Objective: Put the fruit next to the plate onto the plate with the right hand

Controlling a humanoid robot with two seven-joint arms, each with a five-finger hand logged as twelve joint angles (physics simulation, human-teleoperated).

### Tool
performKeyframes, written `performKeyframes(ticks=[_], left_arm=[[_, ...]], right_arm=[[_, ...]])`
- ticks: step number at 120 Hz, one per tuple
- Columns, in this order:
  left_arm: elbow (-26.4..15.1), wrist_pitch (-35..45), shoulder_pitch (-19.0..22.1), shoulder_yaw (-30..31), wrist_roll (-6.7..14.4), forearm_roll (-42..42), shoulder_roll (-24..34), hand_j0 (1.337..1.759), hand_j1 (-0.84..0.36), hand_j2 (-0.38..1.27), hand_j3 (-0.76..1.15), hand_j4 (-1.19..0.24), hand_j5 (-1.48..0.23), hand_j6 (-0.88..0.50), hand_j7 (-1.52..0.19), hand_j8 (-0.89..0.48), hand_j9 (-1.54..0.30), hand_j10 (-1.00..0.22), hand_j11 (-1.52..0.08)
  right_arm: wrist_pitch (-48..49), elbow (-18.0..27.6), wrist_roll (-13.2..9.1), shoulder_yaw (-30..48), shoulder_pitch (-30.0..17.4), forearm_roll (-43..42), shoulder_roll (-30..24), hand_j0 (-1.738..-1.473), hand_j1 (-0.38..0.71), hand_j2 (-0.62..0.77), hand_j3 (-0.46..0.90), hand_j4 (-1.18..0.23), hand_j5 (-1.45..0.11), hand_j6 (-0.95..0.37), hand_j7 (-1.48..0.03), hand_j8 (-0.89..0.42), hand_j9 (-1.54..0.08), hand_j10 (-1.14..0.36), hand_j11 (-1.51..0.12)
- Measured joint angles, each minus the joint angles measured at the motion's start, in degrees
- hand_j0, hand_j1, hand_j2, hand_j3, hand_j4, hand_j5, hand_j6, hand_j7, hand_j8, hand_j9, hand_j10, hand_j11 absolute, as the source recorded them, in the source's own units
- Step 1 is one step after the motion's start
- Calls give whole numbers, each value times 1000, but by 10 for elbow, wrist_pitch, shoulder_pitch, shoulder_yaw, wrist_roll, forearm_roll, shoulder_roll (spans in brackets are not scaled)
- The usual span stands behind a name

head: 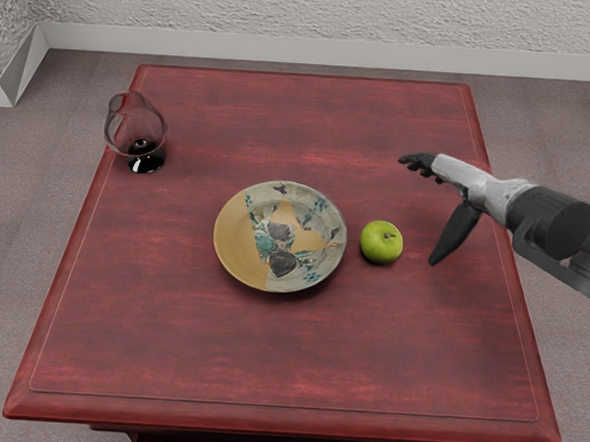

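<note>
Nearest the viewpoint, the right arm is seen entering from the right edge. Its right hand [456, 183] is held with fingers spread and nothing grasped, the thumb pointed down toward the surface [267, 350]. Near the thumb, to its left, the green apple [381, 241] is found resting on the surface, apart from the hand. It lies just beside the right rim of the plate [236, 232], on which no fruit is seen. Well apart, by the far left corner, a tilted wine glass [135, 136] is noted.

The approach is judged to be the step in hand; no grasp has been made. For the next move, the hand would need to be lowered over the apple and the fingers closed around it. Care is called for, since a round fruit may be rolled by a glancing touch.
</note>
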Motion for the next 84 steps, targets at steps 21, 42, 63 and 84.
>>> performKeyframes(ticks=[21,42,63,84], left_arm=[[0,0,0,0,0,0,0,1658,69,47,0,-234,-304,-234,-304,-234,-304,-234,-304],[0,0,0,0,0,0,0,1658,69,47,0,-234,-304,-234,-304,-234,-304,-234,-304],[0,0,0,0,0,0,0,1658,69,47,0,-234,-304,-234,-304,-234,-304,-234,-304],[0,0,0,0,0,0,0,1658,69,47,0,-234,-304,-234,-304,-234,-304,-233,-304]], right_arm=[[-86,3,-8,-46,-3,-46,27,-1658,-146,-32,0,-174,-223,-176,-222,-175,-223,-174,-223],[-163,10,-16,-99,-4,-76,43,-1658,-109,-38,0,-205,-262,-207,-262,-205,-262,-204,-262],[-191,14,-18,-122,-13,-94,60,-1658,-61,-45,0,-245,-315,-247,-314,-246,-315,-245,-315],[-196,14,-42,-126,-19,-112,81,-1658,17,-58,0,-309,-399,-311,-398,-310,-399,-309,-399]])
